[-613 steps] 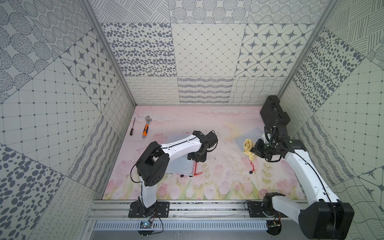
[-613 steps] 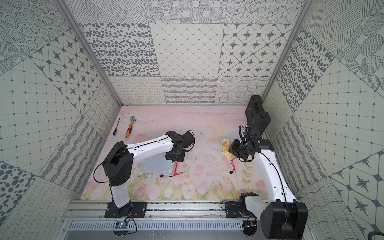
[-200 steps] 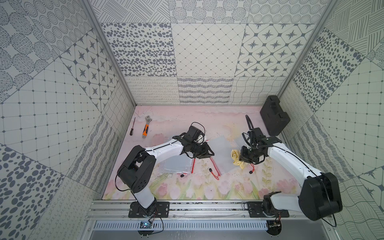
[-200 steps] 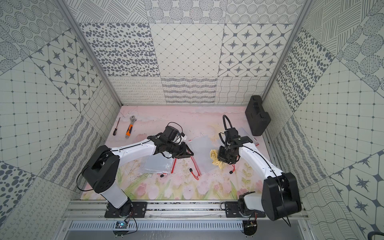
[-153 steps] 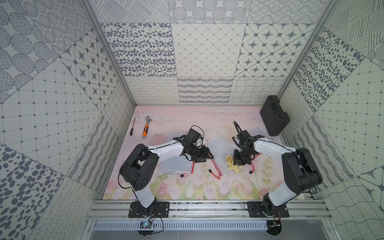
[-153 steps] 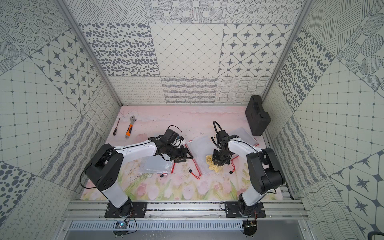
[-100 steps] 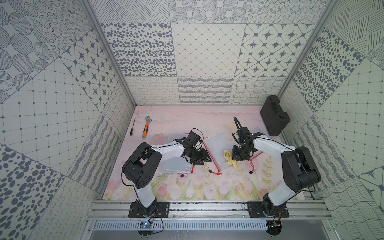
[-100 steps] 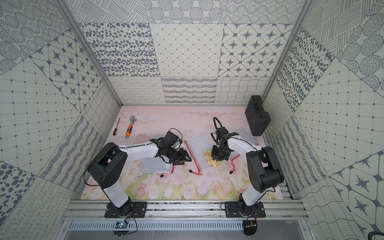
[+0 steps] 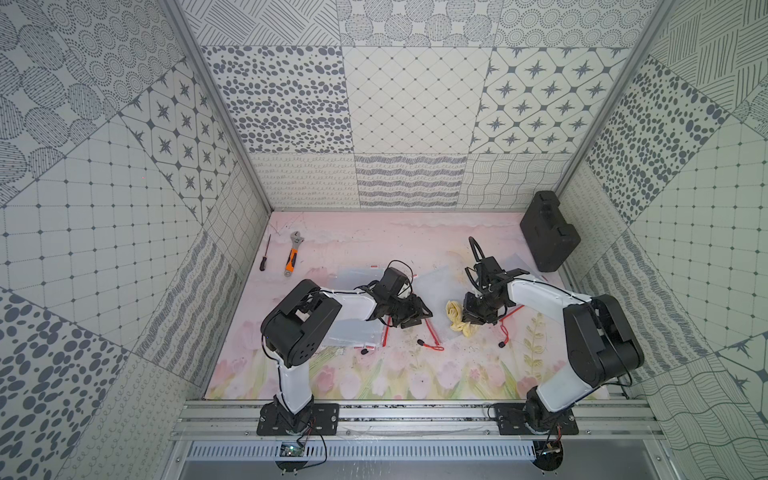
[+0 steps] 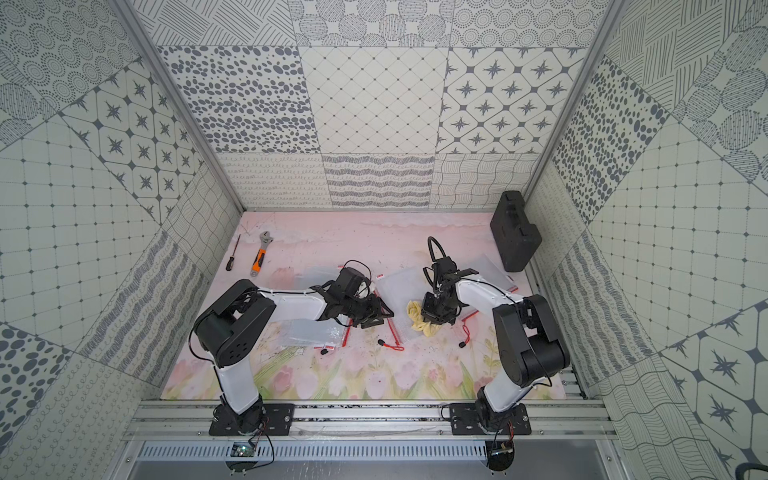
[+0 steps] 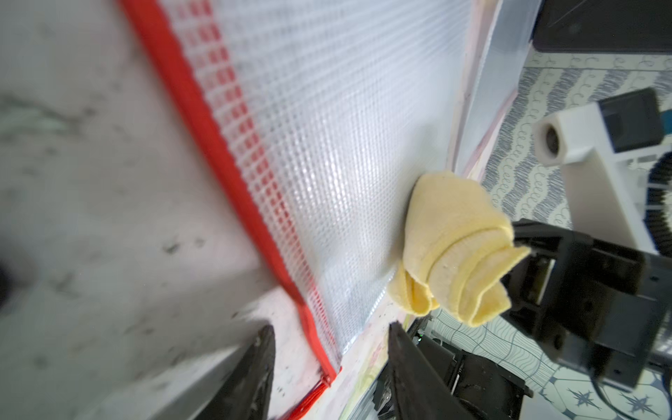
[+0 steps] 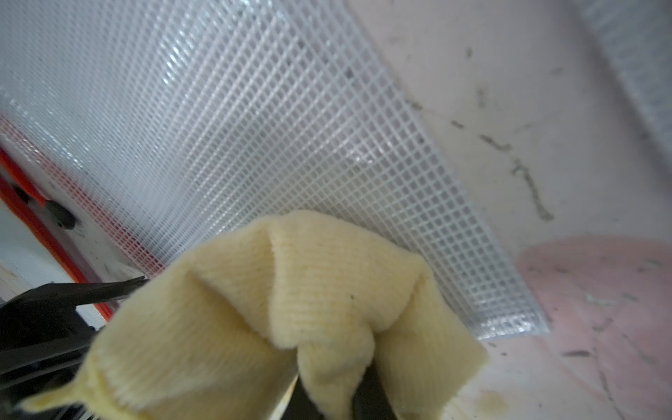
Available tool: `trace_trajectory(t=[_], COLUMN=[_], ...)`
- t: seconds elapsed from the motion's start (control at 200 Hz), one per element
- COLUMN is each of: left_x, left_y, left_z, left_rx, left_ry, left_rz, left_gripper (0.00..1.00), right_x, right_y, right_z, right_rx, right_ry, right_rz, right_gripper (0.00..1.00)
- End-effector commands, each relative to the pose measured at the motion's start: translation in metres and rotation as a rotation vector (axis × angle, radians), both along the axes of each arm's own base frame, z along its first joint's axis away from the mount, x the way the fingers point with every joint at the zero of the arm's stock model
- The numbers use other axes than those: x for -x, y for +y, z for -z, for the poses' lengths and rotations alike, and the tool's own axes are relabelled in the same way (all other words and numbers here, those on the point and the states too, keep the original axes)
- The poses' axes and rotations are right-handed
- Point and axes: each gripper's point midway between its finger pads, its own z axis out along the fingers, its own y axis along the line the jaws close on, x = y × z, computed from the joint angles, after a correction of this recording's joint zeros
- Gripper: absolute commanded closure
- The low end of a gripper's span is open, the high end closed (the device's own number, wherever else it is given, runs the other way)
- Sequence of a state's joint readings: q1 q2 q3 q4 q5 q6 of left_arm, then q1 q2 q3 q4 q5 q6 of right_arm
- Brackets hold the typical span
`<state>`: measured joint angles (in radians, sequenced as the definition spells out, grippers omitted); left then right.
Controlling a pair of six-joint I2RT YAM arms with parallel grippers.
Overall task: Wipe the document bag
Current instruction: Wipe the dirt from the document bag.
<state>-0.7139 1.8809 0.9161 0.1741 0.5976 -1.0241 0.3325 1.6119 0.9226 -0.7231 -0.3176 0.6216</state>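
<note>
The document bag (image 9: 436, 289) (image 10: 395, 291) is clear mesh plastic with a red zipper edge and lies flat mid-table between the arms. My left gripper (image 9: 415, 318) (image 10: 376, 316) (image 11: 331, 327) is low at its zipper side and open, the jaws astride the bag's red corner (image 11: 327, 374) without clamping it. My right gripper (image 9: 478, 318) (image 10: 438, 316) (image 12: 327, 392) is shut on a bunched yellow cloth (image 9: 457, 322) (image 10: 417, 318) (image 11: 458, 251) (image 12: 291, 309). The cloth rests against the bag's (image 12: 236, 127) opposite edge and hides the right fingertips.
More clear bags lie under the left arm (image 9: 353, 332), behind it (image 9: 357, 272) and behind the right arm (image 9: 519, 264). A black case (image 9: 548, 230) stands at the back right. A wrench (image 9: 293, 257) and a screwdriver (image 9: 265, 257) lie at the back left.
The right arm has swung left and brought the cloth from the right side to the bag's edge. The left gripper has shifted slightly to the right at the zipper side.
</note>
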Motion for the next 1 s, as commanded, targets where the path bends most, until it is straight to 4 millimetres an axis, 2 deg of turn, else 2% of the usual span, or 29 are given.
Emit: trace_trajectory(t=[0.0, 0.205, 0.44, 0.825, 0.991], left_x=[0.001, 0.004, 0.000, -0.006, -0.008], left_y=[0.027, 0.026, 0.021, 0.011, 0.006], left_z=[0.058, 0.069, 0.070, 0.068, 0.065], left_rx=[-0.176, -0.211, -0.225, -0.239, -0.245], left_ry=[0.099, 0.096, 0.073, 0.049, 0.029], left_rz=[-0.182, -0.178, -0.181, -0.140, -0.099], left_gripper=[0.50, 0.52, 0.61, 0.82, 1.00], right_x=[0.003, 0.002, 0.005, 0.009, 0.011], right_y=[0.002, 0.003, 0.002, 0.004, 0.003], right_z=[-0.005, -0.005, -0.005, -0.009, -0.012], right_rx=[-0.013, -0.020, -0.023, -0.042, -0.045], right_ry=[-0.014, -0.019, -0.018, -0.026, -0.030], right_rz=[0.009, 0.009, 0.008, 0.009, 0.008], right_gripper=[1.00, 1.00, 1.00, 1.00, 1.00])
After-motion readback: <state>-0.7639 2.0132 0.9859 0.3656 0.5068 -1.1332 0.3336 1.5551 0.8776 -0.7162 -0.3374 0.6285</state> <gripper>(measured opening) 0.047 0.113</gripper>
